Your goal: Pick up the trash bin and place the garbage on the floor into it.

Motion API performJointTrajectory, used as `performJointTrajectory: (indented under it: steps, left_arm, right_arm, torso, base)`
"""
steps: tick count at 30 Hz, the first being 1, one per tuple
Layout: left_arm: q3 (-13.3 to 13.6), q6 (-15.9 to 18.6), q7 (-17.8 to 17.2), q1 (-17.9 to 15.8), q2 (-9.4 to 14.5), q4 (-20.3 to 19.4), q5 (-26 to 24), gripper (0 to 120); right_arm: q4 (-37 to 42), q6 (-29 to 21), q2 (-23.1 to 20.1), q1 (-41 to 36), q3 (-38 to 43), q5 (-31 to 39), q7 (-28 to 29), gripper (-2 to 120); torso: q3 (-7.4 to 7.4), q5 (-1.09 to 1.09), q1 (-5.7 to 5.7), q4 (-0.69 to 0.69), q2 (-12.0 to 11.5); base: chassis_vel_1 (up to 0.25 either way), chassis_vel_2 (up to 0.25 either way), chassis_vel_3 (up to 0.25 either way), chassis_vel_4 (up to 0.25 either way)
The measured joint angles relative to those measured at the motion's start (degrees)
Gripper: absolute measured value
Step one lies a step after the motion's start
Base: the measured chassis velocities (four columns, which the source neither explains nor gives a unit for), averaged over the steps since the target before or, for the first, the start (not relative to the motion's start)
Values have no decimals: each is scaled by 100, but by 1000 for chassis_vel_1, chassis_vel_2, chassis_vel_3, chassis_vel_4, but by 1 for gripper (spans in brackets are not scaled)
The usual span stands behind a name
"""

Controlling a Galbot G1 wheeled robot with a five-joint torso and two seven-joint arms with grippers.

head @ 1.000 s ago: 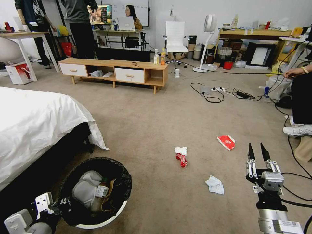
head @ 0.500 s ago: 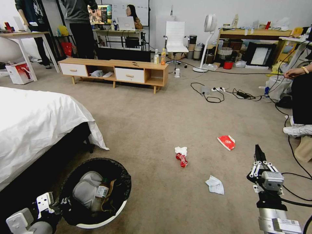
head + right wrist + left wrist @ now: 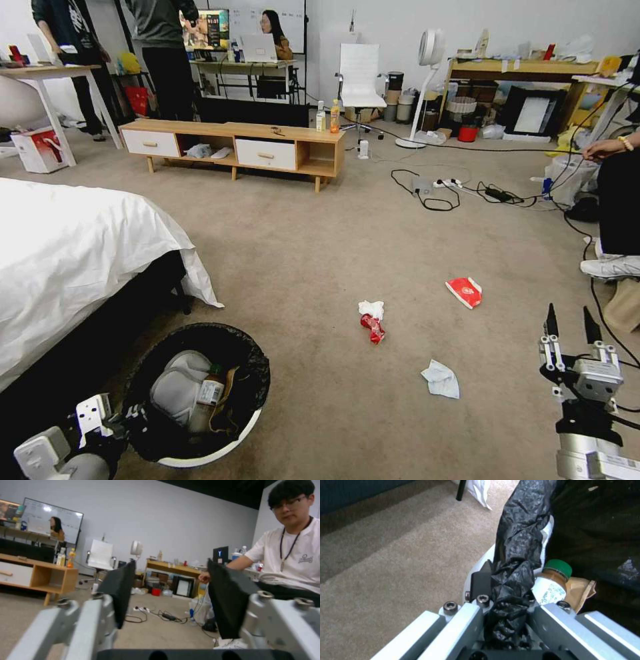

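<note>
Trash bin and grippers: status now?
Left gripper shut on trash bin rim. Right gripper open, empty, above carpet. Tissue, red can, red packet on floor. Path clear.

The trash bin (image 3: 200,400) sits beside the bed (image 3: 73,253), left of the floor litter (image 3: 373,323).

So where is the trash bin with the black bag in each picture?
Head view: the trash bin shows at the bottom left, beside the bed, its near rim pinched by the left tool.
Left wrist view: its black-bagged rim is close up, caught in that tool.
Right wrist view: this camera faces the far room, away from the bin.
Shared landmark: the green-capped bottle inside the bin.
</note>
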Motion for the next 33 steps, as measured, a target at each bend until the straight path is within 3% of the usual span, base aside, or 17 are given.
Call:
performJointTrajectory:
  steps: [7,10,33]
  left_arm:
    - [1,0,0,1,-13,-24,2,1]
    - [-1,0,0,-9,-36,-40,2,1]
    - [13,0,14,-16,-71,6,32,1]
  right_arm:
    - [-9,-30,157,30,-124,-2,2,82]
    - [-27,-2,208,72,-167,49,1,98]
    - [-159,196,274,98,-268,96,-73,100]
  torso:
    - [0,0,0,-1,0]
    - [0,0,0,0,0]
    - [-1,0,-1,-1,0]
  base:
    - [0,0,0,0]
    - [0,0,0,0]
    - [-29,24,27,-26]
